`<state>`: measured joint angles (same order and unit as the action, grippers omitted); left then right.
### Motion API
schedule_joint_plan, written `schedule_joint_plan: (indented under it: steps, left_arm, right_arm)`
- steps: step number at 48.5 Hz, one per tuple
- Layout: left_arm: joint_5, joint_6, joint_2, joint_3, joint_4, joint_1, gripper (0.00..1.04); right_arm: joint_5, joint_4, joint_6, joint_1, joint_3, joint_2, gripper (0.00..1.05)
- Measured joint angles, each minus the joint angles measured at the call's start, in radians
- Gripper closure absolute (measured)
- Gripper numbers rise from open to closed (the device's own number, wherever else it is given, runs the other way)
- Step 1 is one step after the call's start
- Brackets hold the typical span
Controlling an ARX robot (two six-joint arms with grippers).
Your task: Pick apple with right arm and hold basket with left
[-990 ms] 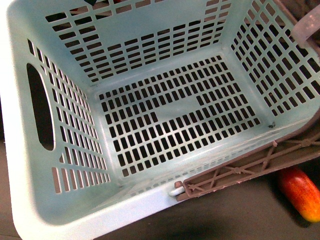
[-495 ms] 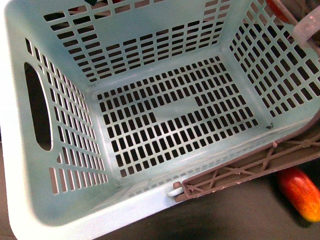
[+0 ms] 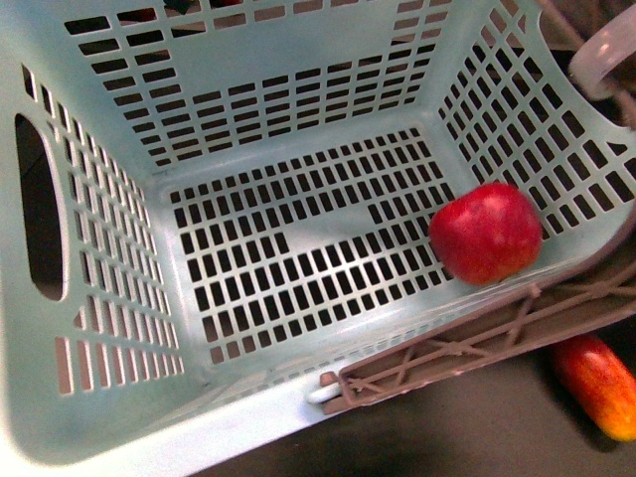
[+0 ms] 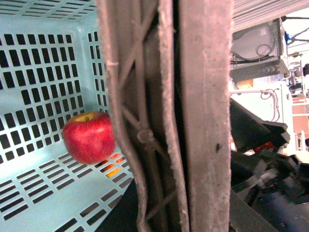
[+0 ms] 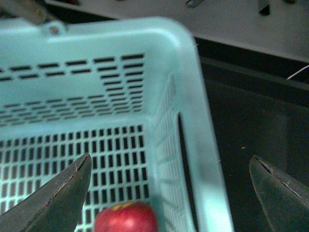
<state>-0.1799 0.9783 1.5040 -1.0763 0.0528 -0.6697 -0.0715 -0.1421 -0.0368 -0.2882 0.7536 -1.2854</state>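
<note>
The turquoise basket [image 3: 99, 422] fills the front view. The red apple [image 3: 485, 232] lies on its slotted floor against the right wall, beside the brown handle [image 3: 467, 343]. Neither gripper shows in the front view. My left gripper is shut on the basket's brown handle [image 4: 203, 121], which fills the left wrist view and hides the fingers; the apple [image 4: 89, 137] sits beyond it on the floor. My right gripper [image 5: 170, 158] is open and empty above the basket's rim [image 5: 193, 96]. The apple [image 5: 125, 217] lies below it, near one finger [image 5: 53, 198].
An elongated red-to-yellow fruit [image 3: 596, 383] lies on the dark surface outside the basket at the front right. A pale curved plastic piece [image 3: 606, 55] shows at the upper right. Grey equipment [image 4: 256, 48] stands beyond the handle. Dark surface [image 5: 251, 125] lies beside the basket.
The apple has appeared inside the basket, against the right wall; earlier the basket was empty. The basket has shifted a little to the left in the front view.
</note>
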Motion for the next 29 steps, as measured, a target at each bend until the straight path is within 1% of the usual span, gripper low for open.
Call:
schedule_joint_plan:
  steps: [7, 14, 16, 17, 18, 21, 23, 29]
  left_arm:
    - [0.003, -0.001, 0.000, 0.000, 0.000, -0.001, 0.87]
    - [0.007, -0.004, 0.000, -0.001, 0.000, 0.000, 0.87]
    - [0.002, -0.004, 0.000, -0.001, 0.000, -0.001, 0.87]
    - [-0.003, -0.004, 0.000, -0.001, 0.000, -0.002, 0.87]
    - [-0.005, -0.003, 0.000, -0.001, 0.000, -0.002, 0.87]
    - [-0.008, 0.001, 0.000, -0.001, 0.000, -0.002, 0.87]
    - [-0.005, 0.003, 0.000, -0.001, 0.000, -0.002, 0.87]
    - [0.011, -0.005, 0.000, -0.001, 0.000, -0.002, 0.87]
  right_arm:
    - [-0.113, 0.000, 0.011, 0.062, 0.034, 0.060, 0.09]
    - [-0.121, -0.002, 0.015, 0.078, 0.039, 0.076, 0.09]
    - [-0.124, -0.098, 0.021, 0.080, 0.005, 0.077, 0.14]
    - [-0.120, -0.197, 0.022, 0.085, -0.036, 0.084, 0.19]
    - [-0.117, -0.257, 0.023, 0.089, -0.066, 0.090, 0.23]
    - [-0.101, -0.390, 0.023, 0.103, -0.156, 0.126, 0.33]
    - [-0.092, -0.446, 0.024, 0.117, -0.219, 0.162, 0.42]
    - [-0.060, -0.497, 0.027, 0.156, -0.359, 0.251, 0.68]
